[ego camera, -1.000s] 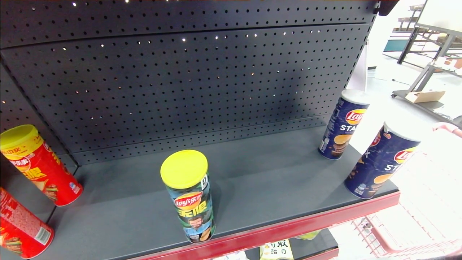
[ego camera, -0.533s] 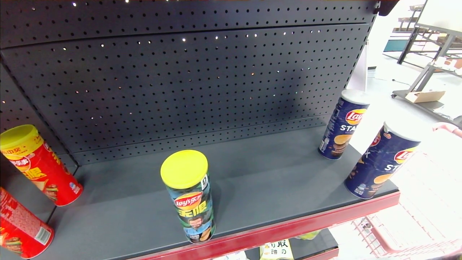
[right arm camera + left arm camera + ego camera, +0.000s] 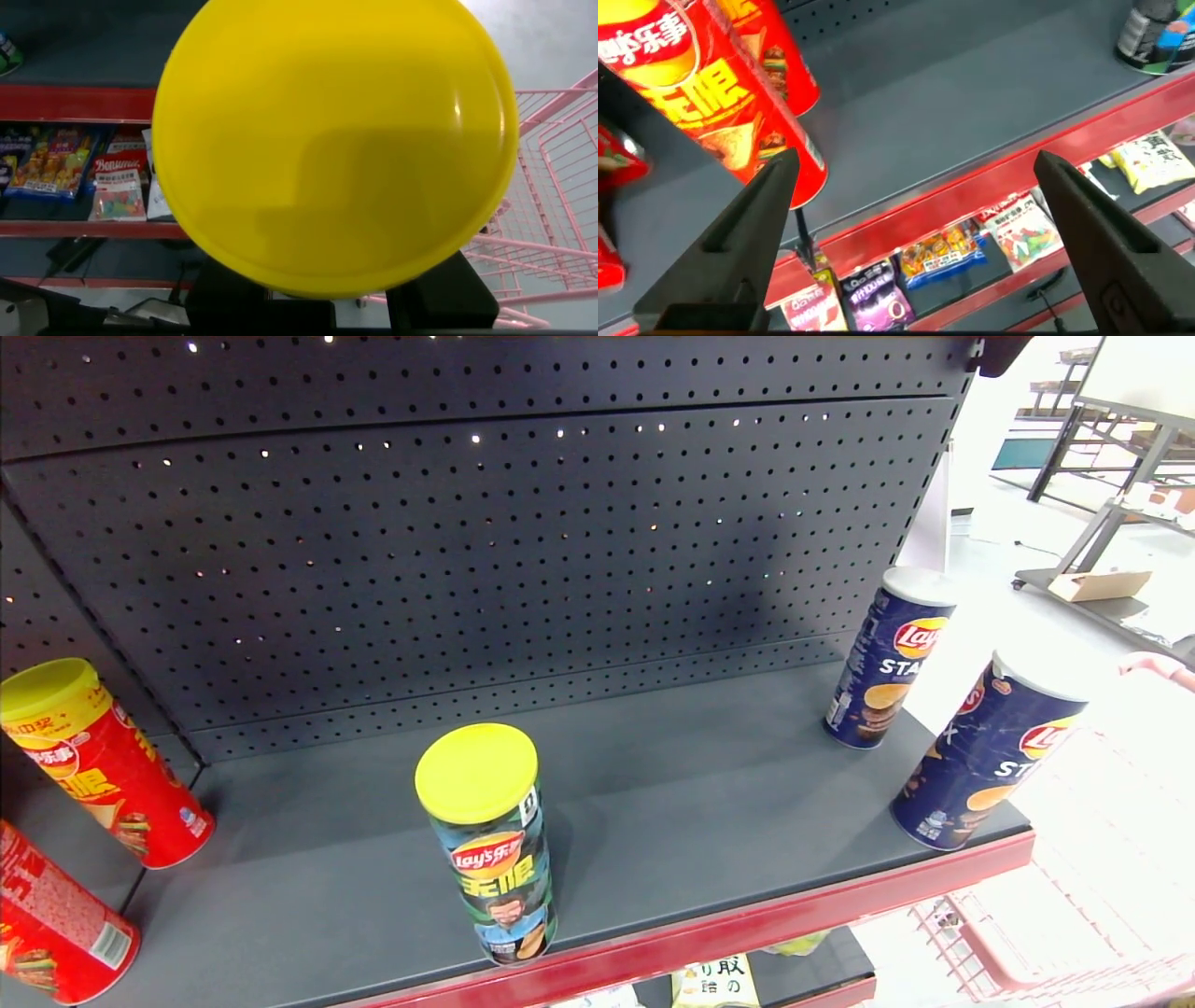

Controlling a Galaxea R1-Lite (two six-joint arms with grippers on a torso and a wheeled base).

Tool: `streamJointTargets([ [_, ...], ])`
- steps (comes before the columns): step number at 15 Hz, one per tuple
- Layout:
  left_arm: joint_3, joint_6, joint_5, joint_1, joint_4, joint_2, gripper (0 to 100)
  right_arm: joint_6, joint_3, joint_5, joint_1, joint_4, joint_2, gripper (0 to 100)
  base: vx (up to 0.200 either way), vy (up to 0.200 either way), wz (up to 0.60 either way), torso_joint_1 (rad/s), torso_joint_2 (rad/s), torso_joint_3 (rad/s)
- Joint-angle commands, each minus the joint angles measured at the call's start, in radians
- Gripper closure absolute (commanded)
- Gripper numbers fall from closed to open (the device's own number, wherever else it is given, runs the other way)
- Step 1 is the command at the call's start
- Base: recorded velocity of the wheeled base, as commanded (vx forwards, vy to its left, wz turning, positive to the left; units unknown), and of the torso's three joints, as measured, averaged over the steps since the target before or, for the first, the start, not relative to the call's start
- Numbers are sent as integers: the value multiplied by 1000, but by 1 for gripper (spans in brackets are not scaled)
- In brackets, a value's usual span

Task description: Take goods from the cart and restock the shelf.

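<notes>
Canister of crisps (image 3: 334, 140), yellow-lidded, clamped in right gripper (image 3: 350, 301): probably light, stiff but dentable tube with slick wrap, best taken mid-body; left gripper (image 3: 915, 161) spread wide, empty

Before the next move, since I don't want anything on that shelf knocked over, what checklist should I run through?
1. Yellow-lidded can held in right gripper: ok.
2. Bare shelf between green can and front blue can: ok.
3. Both of those upright: ok.
4. Left gripper open: ok.
5. Left gripper clear of red can: cannot tell.
</notes>
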Motion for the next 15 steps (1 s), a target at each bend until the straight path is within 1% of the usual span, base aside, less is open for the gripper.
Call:
streamJointTargets([
  [1, 0, 0, -6, -1, 1, 6, 0, 0, 4, 0, -1, -1, 4, 100, 0, 0, 0, 0, 0, 0],
  [3, 0, -7, -19, -4, 1, 6, 0, 0, 4, -1, -1, -1, 7, 100, 0, 0, 0, 0, 0, 0],
  [4, 0, -27, -21, -4, 1, 5, 0, 2, 16, -6, -6, -4, 1, 100, 0, 0, 0, 0, 0, 0],
  [7, 0, -59, -6, -1, 2, -31, 0, -4, 45, -46, -15, -47, -13, 100, 0, 0, 0, 0, 0, 0],
  [8, 1, -91, 24, 4, 2, -32, 0, -4, 53, -50, -10, -48, -7, 100, 0, 0, 0, 0, 0, 0],
  [9, 1, -112, 53, 8, 2, -32, 0, -6, 59, -49, -9, -48, -4, 100, 0, 0, 0, 0, 0, 0],
  [10, 1, -146, 90, 31, 4, -32, 0, -4, 71, -41, -7, -47, -16, 100, 0, 0, 0, 0, 0, 0],
  [12, 1, -145, 86, 31, 4, -32, 0, -6, 73, -49, -10, -42, -27, 100, 0, 0, 0, 0, 0, 0],
  [14, 0, -142, 50, 30, 5, -32, 0, -8, 70, -46, -3, -42, -27, 100, 0, 0, 0, 0, 0, 0],
  [15, 1, -142, 40, 30, 5, -32, 0, -17, 70, -49, 4, -39, -25, 100, 0, 0, 0, 0, 0, 0],
])
